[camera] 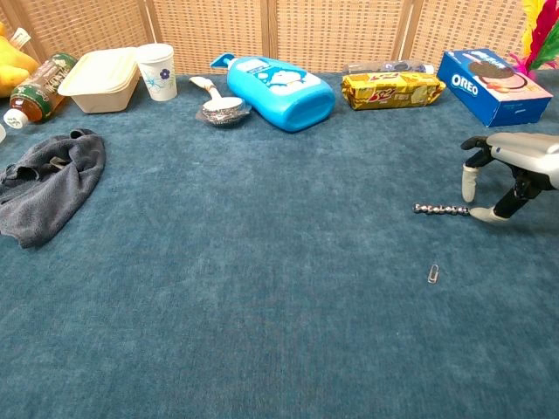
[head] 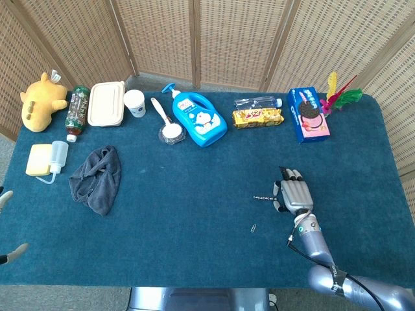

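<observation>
One hand is at work: the right hand [head: 293, 195], seen in the head view with its back up and fingers pointing toward the far edge, stands over the right end of a short string of small dark metal beads [head: 264, 197] lying flat on the blue carpeted table [head: 194, 194]. In the chest view the right hand [camera: 511, 166] arches with fingers apart, holding nothing; one fingertip [camera: 487, 216] rests on the cloth touching or just beside the bead string's [camera: 441, 209] near end, another hangs just behind that end, so the string's end sits between them, unclamped. A small silver paper clip [camera: 432, 274] lies near, in front of and left of the fingers. Well beyond the fingers stands a blue Oreo box [camera: 493, 85]; a yellow biscuit packet [camera: 389, 89] lies to its left. The left hand [head: 8, 223] shows only pale fingertips at the head view's left edge, spread apart.
</observation>
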Available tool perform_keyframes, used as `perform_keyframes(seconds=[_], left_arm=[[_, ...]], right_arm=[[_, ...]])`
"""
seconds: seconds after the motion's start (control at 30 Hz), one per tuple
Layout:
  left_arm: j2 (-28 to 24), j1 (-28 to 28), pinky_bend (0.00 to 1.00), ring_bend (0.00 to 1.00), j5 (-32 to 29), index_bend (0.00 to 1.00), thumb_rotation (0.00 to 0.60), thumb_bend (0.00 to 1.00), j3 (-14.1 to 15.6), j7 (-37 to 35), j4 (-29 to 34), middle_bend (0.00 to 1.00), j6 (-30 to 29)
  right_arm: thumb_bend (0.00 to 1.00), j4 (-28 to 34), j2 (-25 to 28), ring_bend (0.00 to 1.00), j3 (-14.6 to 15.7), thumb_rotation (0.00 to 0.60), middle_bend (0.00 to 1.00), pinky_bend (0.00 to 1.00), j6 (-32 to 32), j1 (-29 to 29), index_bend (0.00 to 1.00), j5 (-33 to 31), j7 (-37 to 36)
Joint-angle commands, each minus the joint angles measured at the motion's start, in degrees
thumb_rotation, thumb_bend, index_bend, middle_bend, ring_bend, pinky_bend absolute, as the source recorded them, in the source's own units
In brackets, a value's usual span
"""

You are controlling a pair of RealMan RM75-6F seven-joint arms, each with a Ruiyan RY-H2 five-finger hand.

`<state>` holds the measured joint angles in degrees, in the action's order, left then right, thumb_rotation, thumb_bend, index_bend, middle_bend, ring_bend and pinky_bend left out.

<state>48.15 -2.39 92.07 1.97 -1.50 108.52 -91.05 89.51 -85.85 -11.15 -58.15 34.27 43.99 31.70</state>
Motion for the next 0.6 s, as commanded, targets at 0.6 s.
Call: perform_keyframes(seconds=[0.6], left_arm=[[-0.04, -0.09, 0.00, 0.00, 0.12, 0.00, 0.600, 0.21, 0.09, -0.04, 0.09, 0.00, -0.06]], right_arm=[[0.37, -1.07, -1.49, 0.00, 1.10, 0.600, 0.00, 0.00, -0.64, 1.56, 0.50, -1.37, 0.33]])
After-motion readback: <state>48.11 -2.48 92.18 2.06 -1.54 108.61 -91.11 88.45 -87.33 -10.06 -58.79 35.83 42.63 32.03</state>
